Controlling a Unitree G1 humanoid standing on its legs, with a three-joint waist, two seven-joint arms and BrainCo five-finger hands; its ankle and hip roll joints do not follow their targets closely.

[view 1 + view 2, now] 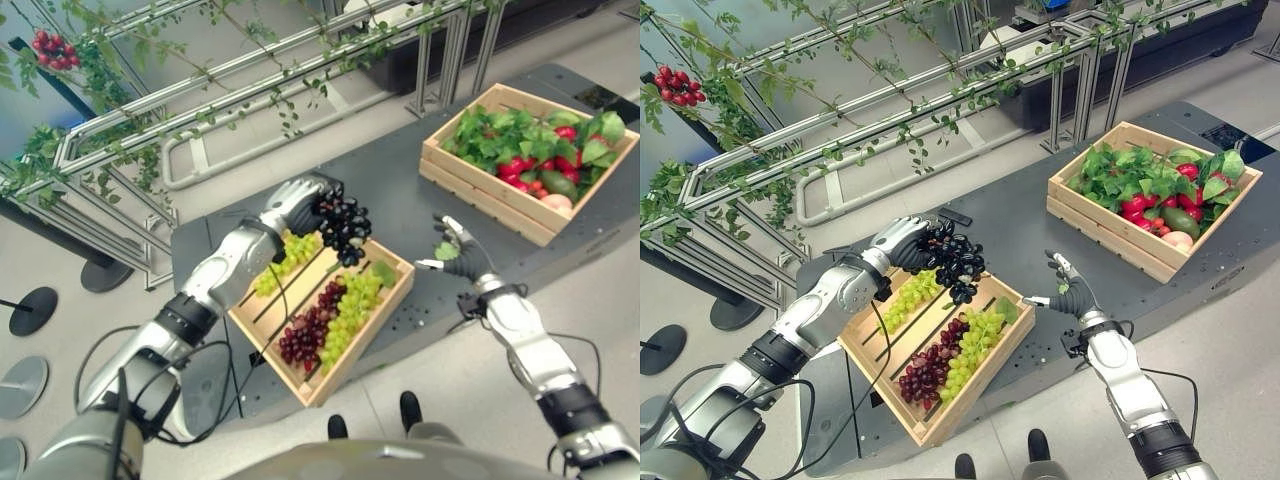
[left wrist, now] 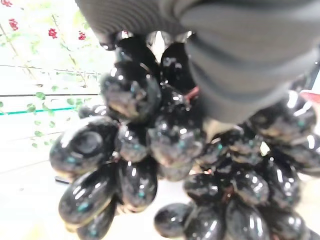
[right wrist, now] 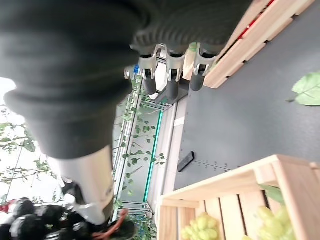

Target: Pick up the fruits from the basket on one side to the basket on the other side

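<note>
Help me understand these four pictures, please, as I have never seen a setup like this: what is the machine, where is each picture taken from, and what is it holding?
This is a humanoid robot with two silver-grey arms ending in fingered hands. The two wide pictures come from a stereo camera on its head, looking down. The two close-ups come from cameras on its wrists.

On the dark table stand two wooden crates. The near crate holds green and red grape bunches. The far crate holds leafy greens with red and other produce.

The left hand is curled round a bunch of black grapes, lifted above the near crate; its wrist view shows them very close. The right hand hangs open between the crates, a small green leaf at its fingers.
</note>
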